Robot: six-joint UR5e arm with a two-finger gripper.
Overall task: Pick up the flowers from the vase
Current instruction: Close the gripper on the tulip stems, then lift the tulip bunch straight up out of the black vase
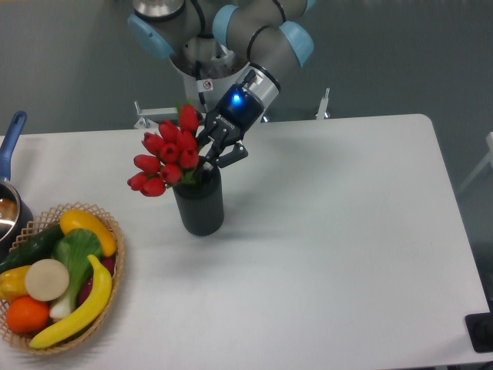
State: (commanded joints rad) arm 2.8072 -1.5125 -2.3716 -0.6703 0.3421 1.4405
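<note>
The flowers, a tight bunch of red tulip buds on green stems, stand in the dark ribbed vase left of the table's middle and lean to the left. My gripper comes down at a slant from the upper right to the vase mouth. Its black fingers sit at the stems just above the rim, still spread apart. The buds hide the left finger's tip, and the stems inside the vase are hidden.
A woven basket of fruit and vegetables sits at the front left corner. A pot with a blue handle stands at the left edge. The arm's base rises behind the table's far edge.
</note>
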